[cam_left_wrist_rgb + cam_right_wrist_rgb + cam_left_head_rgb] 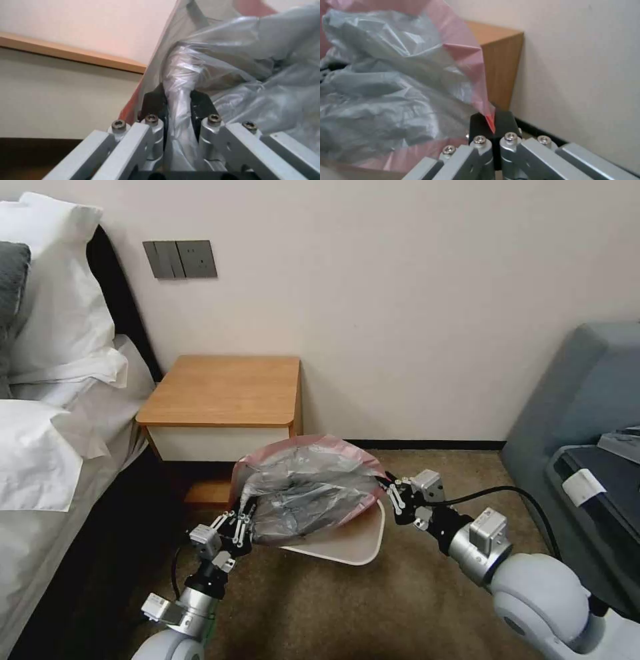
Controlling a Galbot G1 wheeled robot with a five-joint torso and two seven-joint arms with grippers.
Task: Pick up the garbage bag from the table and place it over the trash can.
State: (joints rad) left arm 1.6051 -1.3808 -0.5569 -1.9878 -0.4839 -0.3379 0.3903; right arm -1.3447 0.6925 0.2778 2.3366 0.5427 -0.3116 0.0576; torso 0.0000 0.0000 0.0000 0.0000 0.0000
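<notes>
The bag is hanging stretched over the bin in front of the table, its long axis running left to right and its pink rim tilting up toward the wall. The left gripper is pinching a bunched grey fold at the bag's left end, while the right gripper is clamping the pink rim at its right end.

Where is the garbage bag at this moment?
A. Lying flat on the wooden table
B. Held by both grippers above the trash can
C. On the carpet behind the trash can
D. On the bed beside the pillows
B: the left gripper and the right gripper each pinch one side of the garbage bag, which hangs spread over the trash can.
</notes>
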